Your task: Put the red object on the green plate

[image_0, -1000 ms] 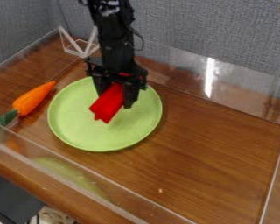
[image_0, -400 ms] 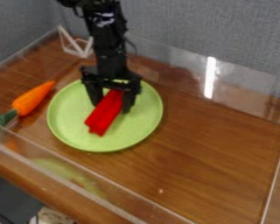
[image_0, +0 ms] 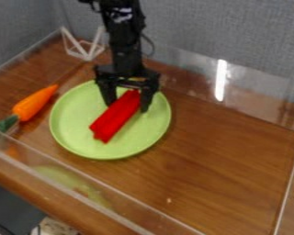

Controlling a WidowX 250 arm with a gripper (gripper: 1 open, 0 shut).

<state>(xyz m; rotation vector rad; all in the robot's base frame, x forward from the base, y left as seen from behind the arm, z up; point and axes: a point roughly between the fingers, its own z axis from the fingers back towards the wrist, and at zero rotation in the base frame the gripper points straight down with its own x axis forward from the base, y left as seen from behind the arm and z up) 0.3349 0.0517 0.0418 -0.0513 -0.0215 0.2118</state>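
The red object [image_0: 117,117], a bright red bar, lies flat and diagonal on the green plate [image_0: 76,128], its lower end toward the plate's front. My gripper [image_0: 126,95] points straight down over the bar's upper end, and its black fingers [image_0: 103,93] stand open on either side of that end. The bar rests on the plate rather than hanging from the fingers.
An orange carrot [image_0: 36,102] with a green top lies left of the plate near the left transparent wall. A white wire object [image_0: 76,43] stands behind the arm. Clear walls ring the wooden table [image_0: 223,156].
The gripper lowered the red bar onto the plate, then opened its fingers. The bar went from hanging tilted in the grip to lying flat on the plate.
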